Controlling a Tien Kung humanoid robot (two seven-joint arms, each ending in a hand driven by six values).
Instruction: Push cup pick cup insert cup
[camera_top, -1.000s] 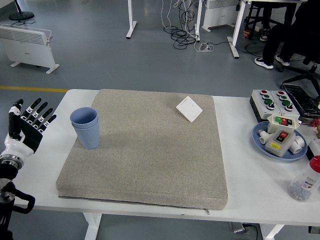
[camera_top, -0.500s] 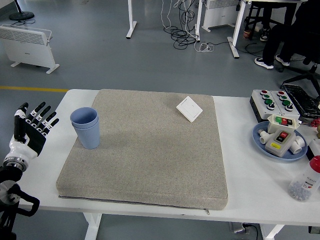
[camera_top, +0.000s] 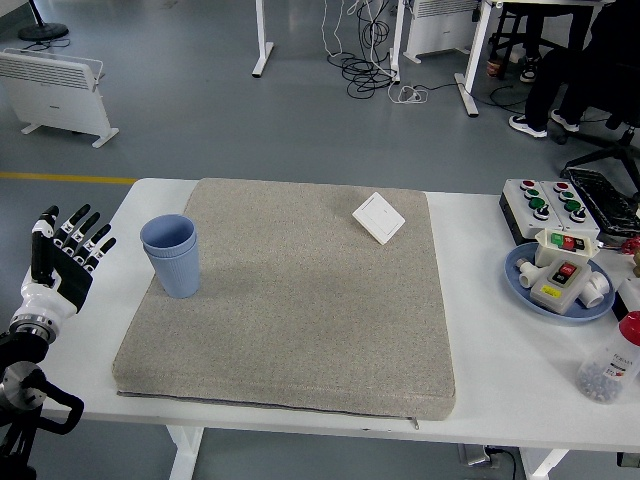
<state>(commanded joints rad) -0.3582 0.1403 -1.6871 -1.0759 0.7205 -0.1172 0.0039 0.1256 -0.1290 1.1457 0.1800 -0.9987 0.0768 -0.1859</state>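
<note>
Two blue cups (camera_top: 171, 255) stand nested one inside the other, upright, on the left part of the grey mat (camera_top: 290, 300). My left hand (camera_top: 66, 255) hangs at the picture's left edge, off the table's left side and well apart from the cups. Its fingers (camera_top: 84, 232) are spread, pointing up, and hold nothing. My right hand is out of view.
A white switch plate (camera_top: 378, 217) lies at the mat's far right. At the table's right are a button box (camera_top: 548, 207), a blue plate (camera_top: 520, 275) with switch parts, and a clear bottle with a red cap (camera_top: 611, 362). A person sits at the far top right.
My left hand has drifted slightly down and right toward the table, fingers still spread. The cups have not moved.
</note>
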